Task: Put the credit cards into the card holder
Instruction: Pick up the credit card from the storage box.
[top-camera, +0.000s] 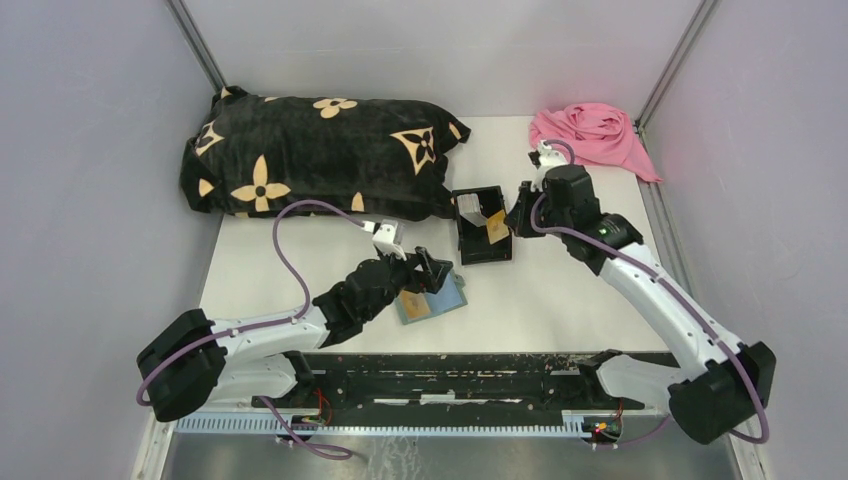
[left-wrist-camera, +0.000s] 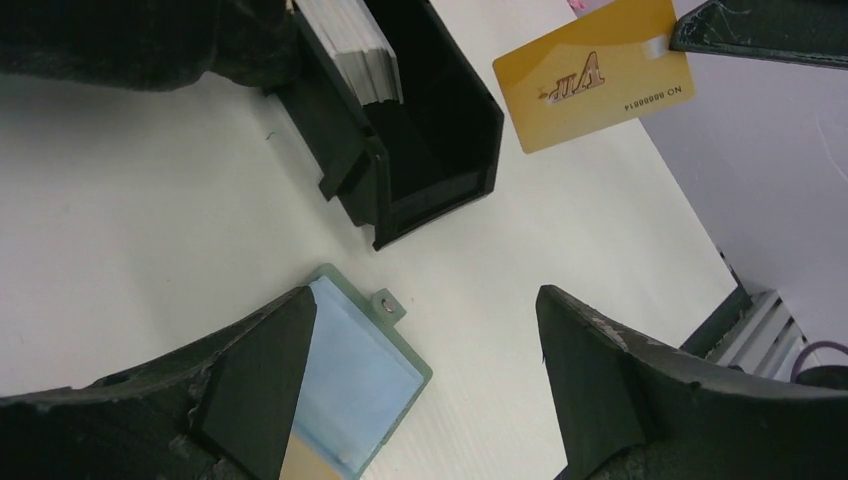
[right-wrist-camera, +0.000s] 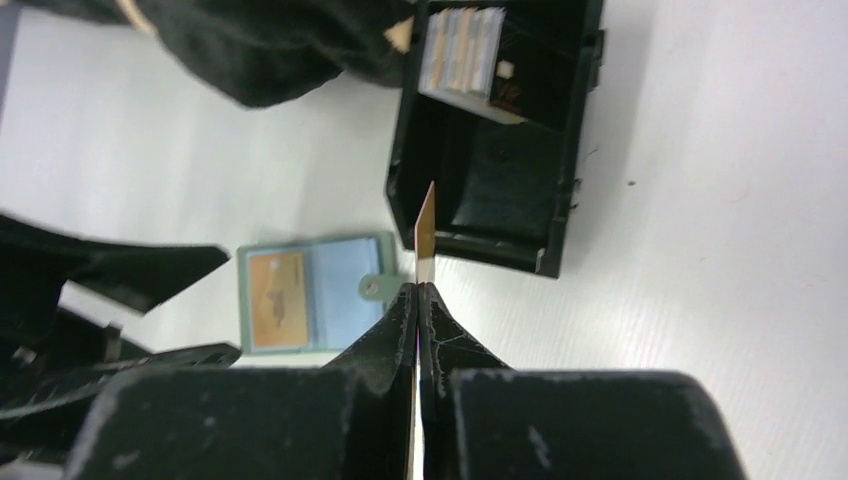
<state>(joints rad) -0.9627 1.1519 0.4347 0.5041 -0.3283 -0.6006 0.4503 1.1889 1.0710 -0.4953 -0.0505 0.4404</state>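
The sage-green card holder (top-camera: 440, 302) lies open on the table with a tan card (right-wrist-camera: 277, 312) in one half and a bluish panel (left-wrist-camera: 355, 375) in the other. My left gripper (top-camera: 424, 277) hangs just over it, open (left-wrist-camera: 420, 390), with nothing between its fingers. One of the credit cards, a yellow one (left-wrist-camera: 598, 85), is pinched at its edge in my shut right gripper (right-wrist-camera: 417, 290) and hangs above the black box (top-camera: 482, 250). More cards (right-wrist-camera: 460, 48) stand stacked in that box's far end (left-wrist-camera: 350, 45).
A black pillow with tan flowers (top-camera: 320, 155) lies along the back left, touching the black open-topped box (left-wrist-camera: 430, 150). A pink cloth (top-camera: 597, 135) is bunched in the back right corner. White table (top-camera: 560, 300) lies between the box and the near edge.
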